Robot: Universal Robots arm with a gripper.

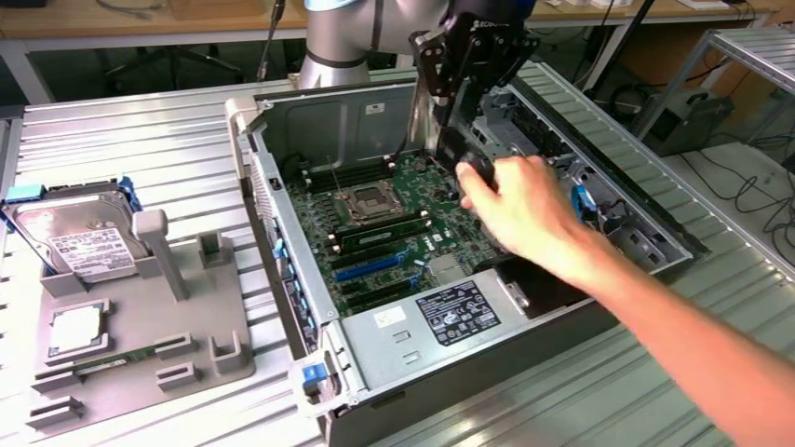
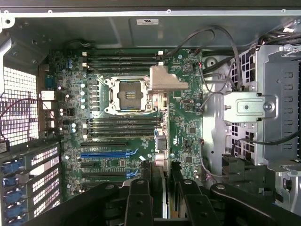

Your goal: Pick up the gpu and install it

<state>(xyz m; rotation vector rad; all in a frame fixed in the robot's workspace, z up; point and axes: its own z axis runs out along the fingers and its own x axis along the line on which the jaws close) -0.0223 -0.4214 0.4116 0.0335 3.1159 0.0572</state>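
At the lower right of the exterior view a person's bare forearm reaches in, and the hand spreads inside the open silver sheet-metal computer case. Its fingertips are against the lower end of the gpu.

At the lower left a grey moulded plastic fixture lies on the ribbed metal table. It carries a silver boxy hard drive with a white label, a square silver processor chip and a narrow green memory stick.

Inside the case lies the green motherboard, with a square metal-framed processor socket and rows of black slots.

Farther back, at upper centre, the black tool hangs over the board with the gpu, a thin dark flat card, clasped by its faces. The card's long axis runs steeply up and down in the frame, its lower end pointing at the motherboard and its upper part between the fingers.

In the wrist view the card shows edge-on at bottom centre. It is a slim strip between the two matte black fingers, which sit against either side of it, and it runs crosswise to the black and blue expansion slots beyond.

Behind the tool, the smooth grey cylindrical robot arm rises at the top of the exterior view
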